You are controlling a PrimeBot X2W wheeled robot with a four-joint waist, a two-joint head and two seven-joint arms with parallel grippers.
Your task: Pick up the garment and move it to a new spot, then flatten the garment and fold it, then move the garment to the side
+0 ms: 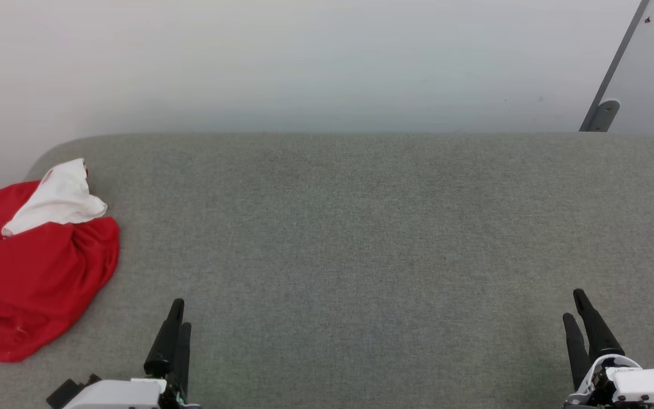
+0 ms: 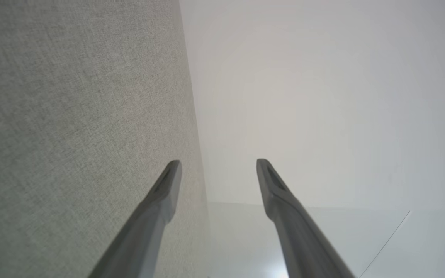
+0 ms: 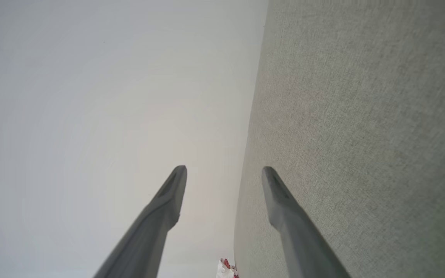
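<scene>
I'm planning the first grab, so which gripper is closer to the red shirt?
Left. The left gripper sits just right of the red shirt, not touching it. The right gripper is far across the grey surface, at the lower right of the head view.

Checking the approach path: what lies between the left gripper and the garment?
In the head view, only bare grey fabric surface separates the left gripper from the crumpled garment.
</scene>
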